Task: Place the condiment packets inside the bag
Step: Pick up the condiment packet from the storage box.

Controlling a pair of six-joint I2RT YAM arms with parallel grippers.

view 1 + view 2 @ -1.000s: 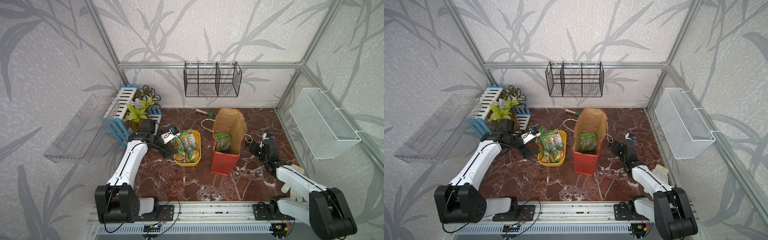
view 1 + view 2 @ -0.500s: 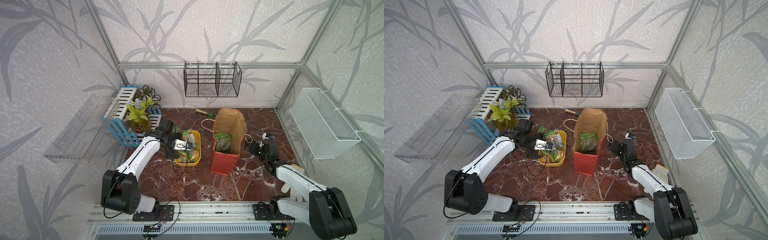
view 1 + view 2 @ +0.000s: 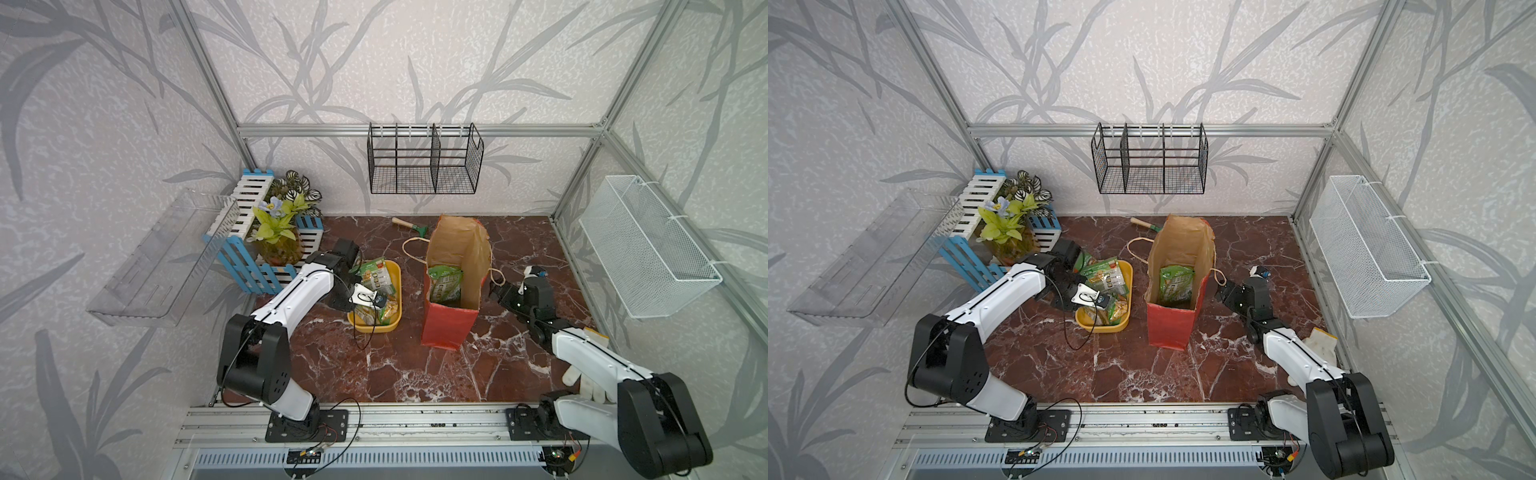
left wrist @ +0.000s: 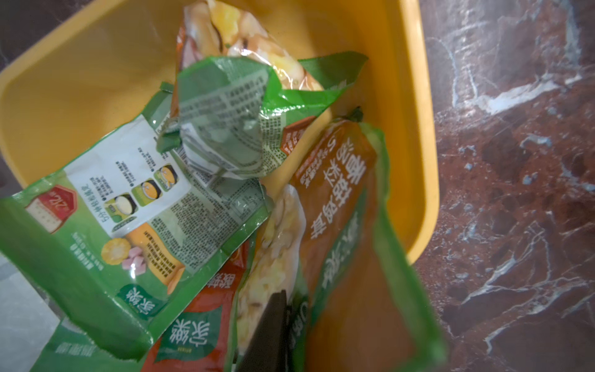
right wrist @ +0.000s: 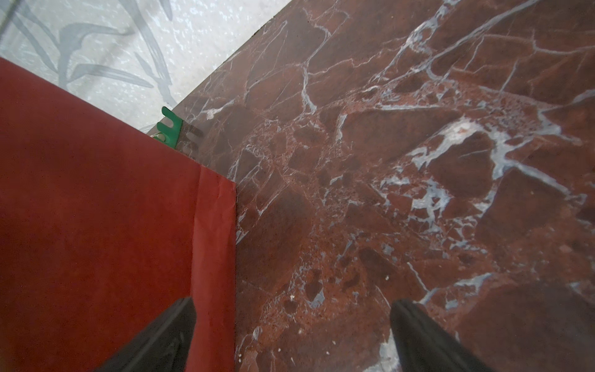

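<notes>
The red bag stands open on the marble floor, with one green packet upright inside it. Left of it, several green and orange condiment packets are piled in a yellow tray. My left gripper reaches down into the tray and is shut on an orange and green packet; only one dark finger shows. My right gripper hangs open beside the bag's right wall, holding nothing.
A potted plant in a blue and white slat crate stands behind the left arm. A small green rake lies behind the bag. A black wire rack, a white wire basket and a clear shelf hang on the walls.
My left arm has swung from the tray's left side over the tray, lowered into the pile, and its gripper has gone from open to shut on a packet. The right arm has stayed still.
</notes>
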